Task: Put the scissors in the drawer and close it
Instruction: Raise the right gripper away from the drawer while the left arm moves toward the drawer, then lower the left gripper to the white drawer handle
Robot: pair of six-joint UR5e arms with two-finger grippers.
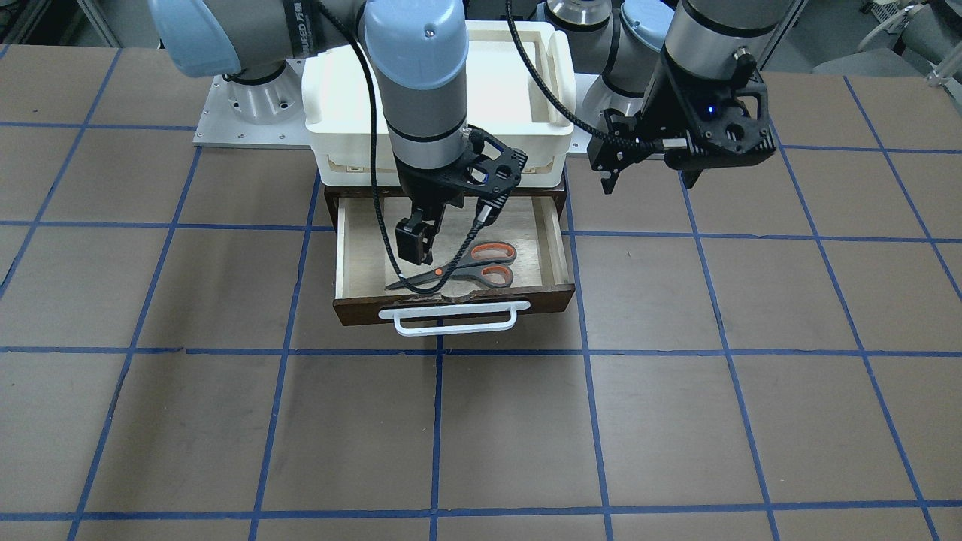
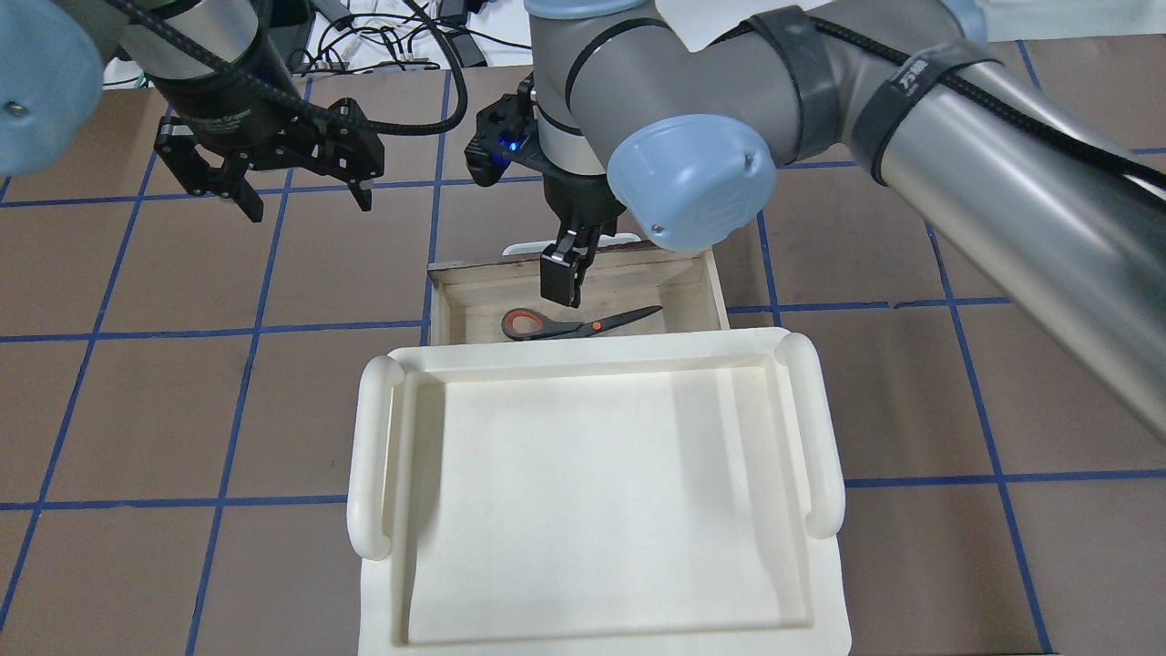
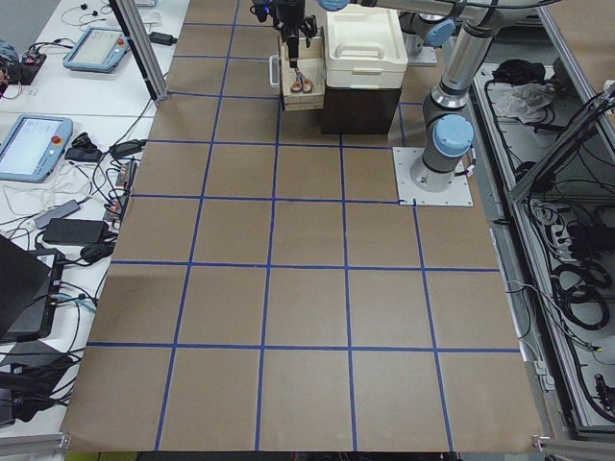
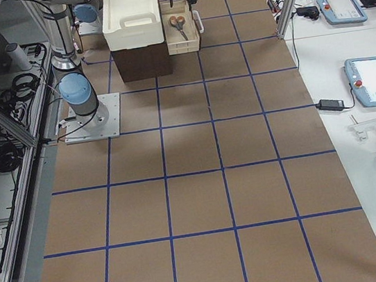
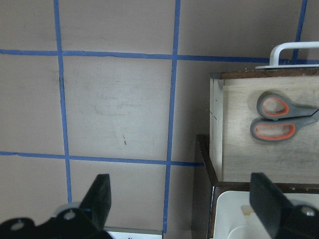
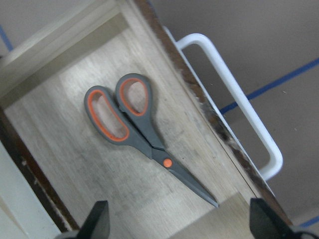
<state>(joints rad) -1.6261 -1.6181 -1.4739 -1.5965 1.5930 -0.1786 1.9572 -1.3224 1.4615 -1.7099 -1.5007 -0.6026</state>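
Scissors [image 1: 466, 267] lie in the open drawer [image 1: 361, 308], both grippers spread and holding nothing.

From the front, nearest comes the one white handle [image 1: 455, 319] on the dark drawer front. Behind it the single pair of scissors lies flat on the pale floor, blades closed, close beside the front wall. Above the blades hangs the right gripper [image 2: 560, 278]. Its wrist view alone shows its fingers [image 6: 97, 221] wide apart and off the scissors. Farther back, one white tray [image 2: 592, 351] sits on top of the cabinet; in the overhead view its rim hides one finger loop (the front view shows both). The left gripper [image 1: 650, 180], the second of two, hovers over bare table [image 1: 225, 421] beside the drawer, its fingers [image 5: 99, 194] parted too.
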